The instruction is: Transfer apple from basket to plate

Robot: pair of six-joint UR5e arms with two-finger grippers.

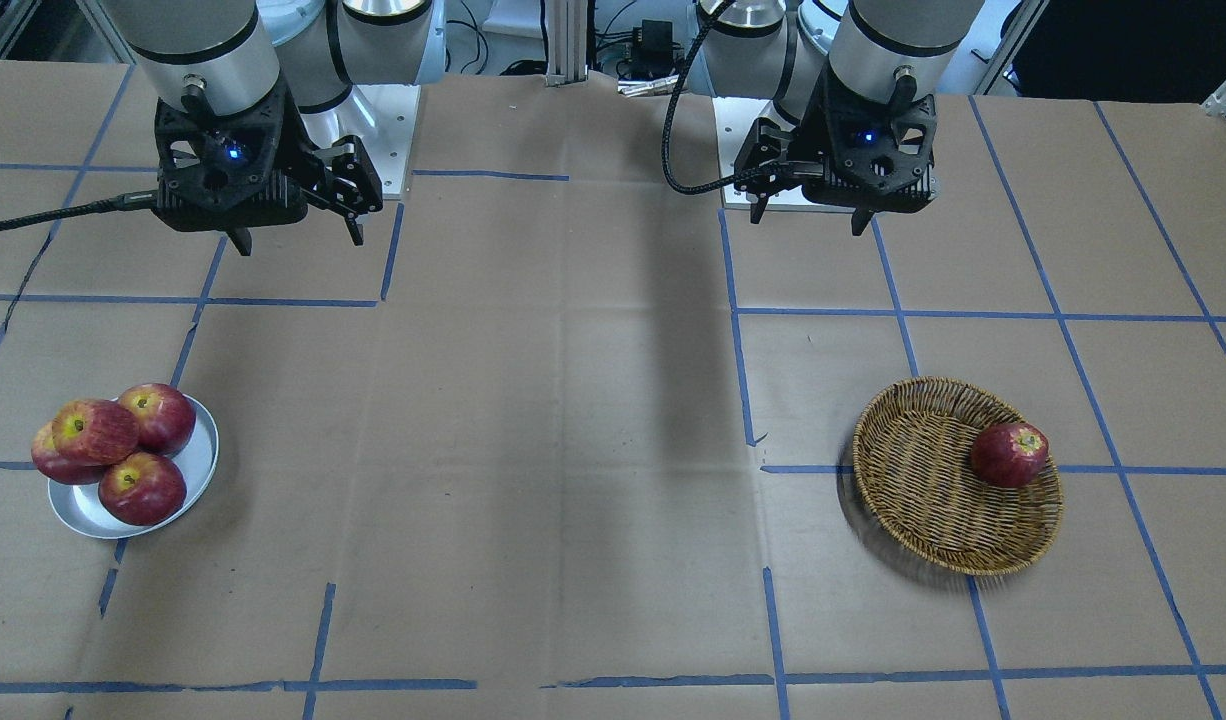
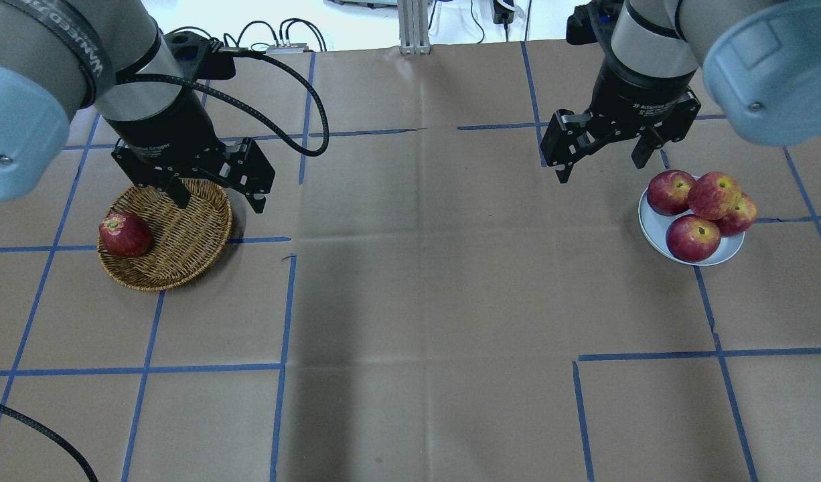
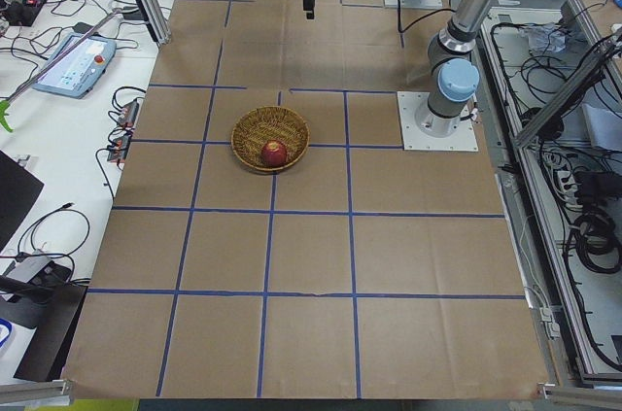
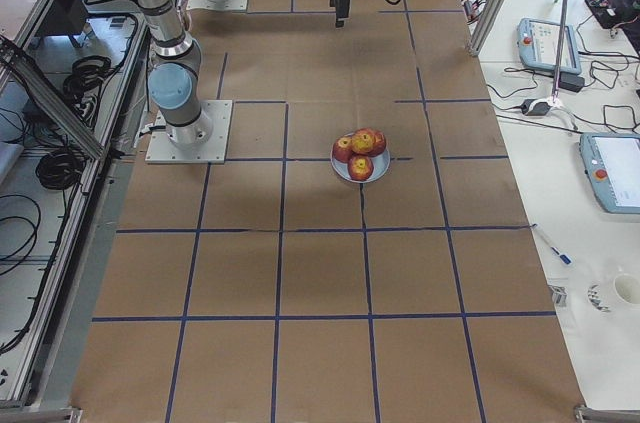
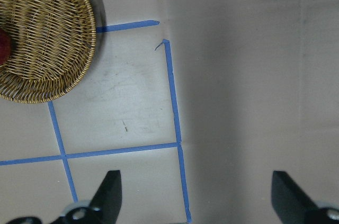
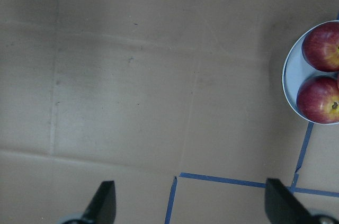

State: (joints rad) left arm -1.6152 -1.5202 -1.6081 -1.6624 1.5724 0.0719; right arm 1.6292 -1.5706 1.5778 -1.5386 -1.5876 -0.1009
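The lighter streaked apple [image 1: 95, 430] with a yellow stem patch lies on top of three darker red apples on the silver plate [image 1: 191, 478]; it also shows in the overhead view [image 2: 713, 195]. The wicker basket [image 2: 183, 231] holds one dark red apple [image 2: 124, 234]. My left gripper [image 2: 219, 201] is open and empty, raised beside the basket toward the table's middle. My right gripper [image 2: 599, 169] is open and empty, raised beside the plate [image 2: 726, 251] toward the table's middle.
Brown paper with blue tape lines covers the table. In the left wrist view the basket [image 5: 47, 38] is at the top left. In the right wrist view the plate [image 6: 291, 75] with two apples is at the right edge. The arm bases stand at the robot's side.
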